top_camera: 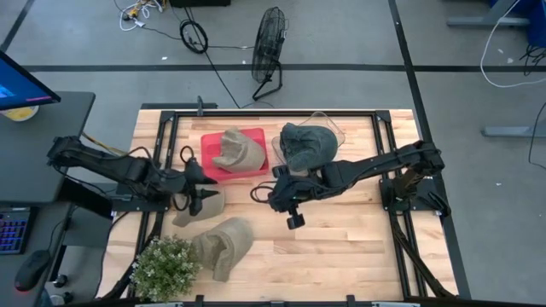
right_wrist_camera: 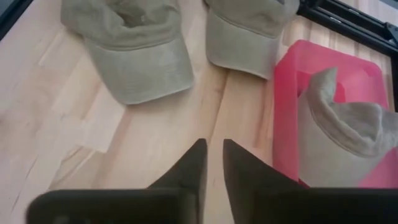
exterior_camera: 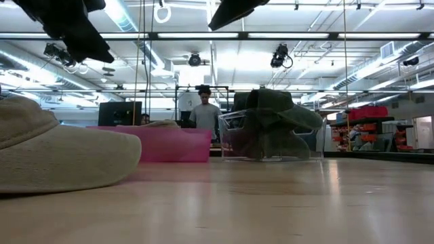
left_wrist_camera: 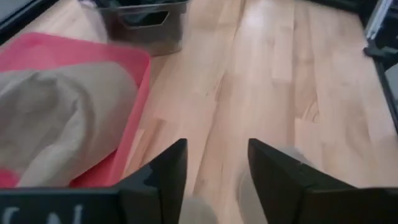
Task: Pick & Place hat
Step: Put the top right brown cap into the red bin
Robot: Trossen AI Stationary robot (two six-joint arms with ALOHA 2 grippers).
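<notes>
A tan hat (top_camera: 203, 207) lies on the table near the left side, and a second tan hat (top_camera: 223, 246) lies nearer the front edge; both show in the right wrist view (right_wrist_camera: 134, 46) (right_wrist_camera: 249, 31). A third tan hat (top_camera: 232, 149) sits in a pink tray (top_camera: 256, 136). A dark green hat (top_camera: 305, 143) sits in a clear bin (top_camera: 334, 130). My left gripper (top_camera: 198, 192) (left_wrist_camera: 214, 146) is open, raised over the far edge of the first hat. My right gripper (top_camera: 258, 194) (right_wrist_camera: 213, 144) is shut and empty, raised at mid-table and pointing toward the tan hats.
A potted plant (top_camera: 166, 266) stands at the front left corner. Black frame rails (top_camera: 256, 112) run along the table's far edge and sides. Bare wood (top_camera: 341, 247) spreads over the front right. A person (exterior_camera: 203, 112) stands in the room beyond the table.
</notes>
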